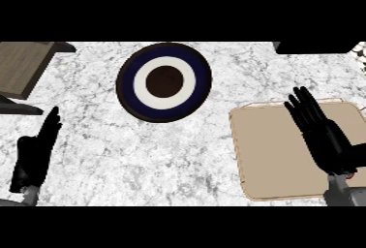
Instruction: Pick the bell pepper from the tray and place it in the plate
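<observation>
The bell pepper barely shows: only a small red fleck (350, 175) peeks out at the wrist of the right hand (323, 131), under the heel of the palm, so the pepper seems to lie beneath that hand on the tray (271, 150). Its shape and long axis cannot be told, since the hand covers nearly all of it.

The right hand hangs over the right part of the tan tray with its fingers straight and slightly spread, pointing away from the robot; nothing is pinched. The left hand (36, 155) rests at the view's left edge, fingers straight and together, well apart from the tray.

The plate (129, 82), dark-rimmed with a white ring, lies on the marble desk (143, 160) ahead and to the left of the right hand, past the tray's left edge.

The right hand is clearly the nearer one. By my judgement the grasp is not yet made: the fingers must curl round the pepper before the carry leftward and forward to the plate.
</observation>
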`<action>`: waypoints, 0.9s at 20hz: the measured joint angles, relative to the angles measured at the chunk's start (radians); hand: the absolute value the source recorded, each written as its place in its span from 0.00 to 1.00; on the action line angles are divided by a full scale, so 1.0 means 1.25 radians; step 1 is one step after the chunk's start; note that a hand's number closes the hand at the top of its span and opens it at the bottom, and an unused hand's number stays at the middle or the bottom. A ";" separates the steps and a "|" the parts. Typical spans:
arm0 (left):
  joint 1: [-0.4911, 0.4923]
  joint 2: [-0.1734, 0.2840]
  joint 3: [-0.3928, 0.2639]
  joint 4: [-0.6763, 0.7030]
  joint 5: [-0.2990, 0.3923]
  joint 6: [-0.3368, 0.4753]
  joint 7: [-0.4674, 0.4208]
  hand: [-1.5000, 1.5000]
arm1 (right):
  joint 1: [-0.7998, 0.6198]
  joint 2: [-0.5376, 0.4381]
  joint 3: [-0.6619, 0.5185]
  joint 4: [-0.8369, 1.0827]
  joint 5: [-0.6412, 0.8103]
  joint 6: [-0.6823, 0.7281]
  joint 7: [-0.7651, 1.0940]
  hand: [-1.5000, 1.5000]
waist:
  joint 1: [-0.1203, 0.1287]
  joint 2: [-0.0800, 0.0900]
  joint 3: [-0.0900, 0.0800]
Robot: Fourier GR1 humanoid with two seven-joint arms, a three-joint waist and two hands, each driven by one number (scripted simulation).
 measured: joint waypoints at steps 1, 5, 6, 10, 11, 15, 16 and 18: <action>-0.015 0.002 0.008 0.005 0.001 -0.010 0.000 0.50 | -0.007 0.002 -0.010 0.004 0.003 -0.011 0.001 0.00 | -0.001 0.004 -0.003; -0.068 -0.016 0.001 -0.004 -0.008 -0.026 -0.025 0.50 | -0.077 0.007 -0.066 0.021 0.065 -0.164 0.029 0.00 | -0.004 0.012 -0.013; -0.090 -0.021 0.000 -0.009 -0.011 -0.028 -0.028 0.50 | -0.100 0.004 -0.081 0.027 0.087 -0.212 0.038 0.00 | -0.006 0.014 -0.015; -0.117 -0.033 -0.014 -0.024 -0.008 -0.046 -0.034 0.50 | -0.079 -0.165 -0.016 0.079 0.314 -0.239 0.066 0.00 | -0.007 0.026 -0.032; -0.125 -0.039 -0.018 -0.022 -0.008 -0.051 -0.036 0.50 | -0.075 -0.158 -0.007 0.092 0.355 -0.285 0.087 0.00 | -0.007 0.026 -0.030; -0.168 -0.063 -0.022 0.003 -0.004 -0.075 -0.030 0.50 | -0.042 -0.073 0.042 0.128 0.474 -0.440 0.110 0.00 | -0.006 0.021 -0.022; -0.174 -0.070 -0.020 0.016 -0.004 -0.084 -0.037 0.50 | -0.035 -0.067 0.057 0.125 0.508 -0.462 0.124 0.00 | -0.006 0.020 -0.021; -0.175 -0.080 -0.020 0.020 -0.009 -0.086 -0.038 0.50 | -0.013 -0.070 0.085 0.104 0.582 -0.504 0.165 0.00 | -0.006 0.018 -0.020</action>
